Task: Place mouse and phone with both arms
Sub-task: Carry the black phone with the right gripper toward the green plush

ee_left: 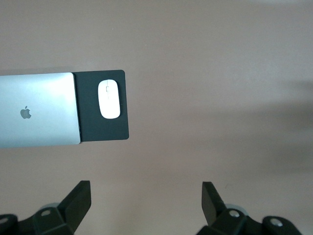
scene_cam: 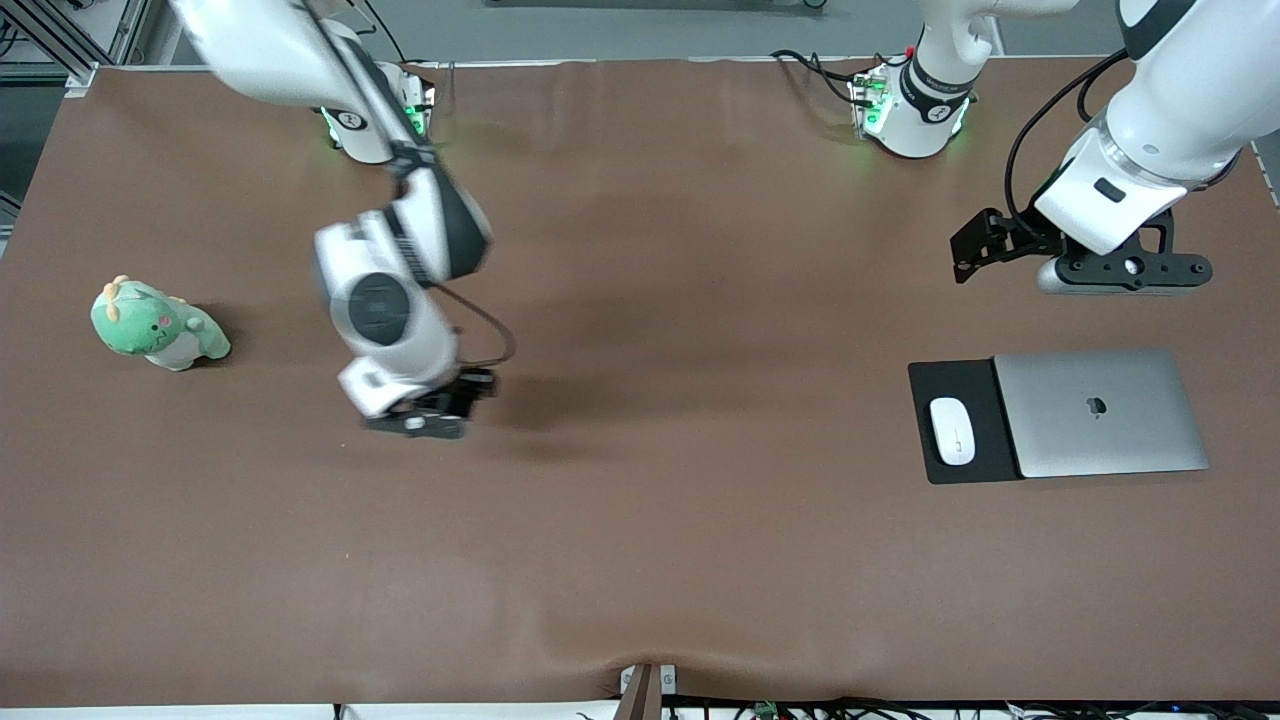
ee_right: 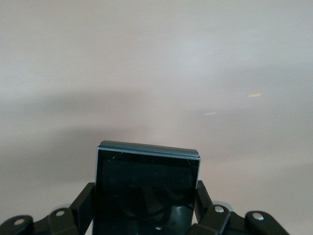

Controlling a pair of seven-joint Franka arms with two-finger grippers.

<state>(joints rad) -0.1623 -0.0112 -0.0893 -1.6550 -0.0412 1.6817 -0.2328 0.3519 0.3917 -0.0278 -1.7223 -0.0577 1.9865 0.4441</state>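
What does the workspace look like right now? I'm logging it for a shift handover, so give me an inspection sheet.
Surface: brown table, bare cover.
Job's things: mouse lies on the black mat; phone is in the right gripper.
Clutter: closed laptop overlapping the mat; green plush toward the right arm's end.
Grippers: right gripper shut on the phone, over mid-table; left gripper open, empty, up over the table by the laptop.
Cables: black cable on the left arm; more at the bases.
Surroundings: grey floor, metal frame.

A brown-covered table [scene_cam: 640, 560] fills the room's grey floor [scene_cam: 600, 25].
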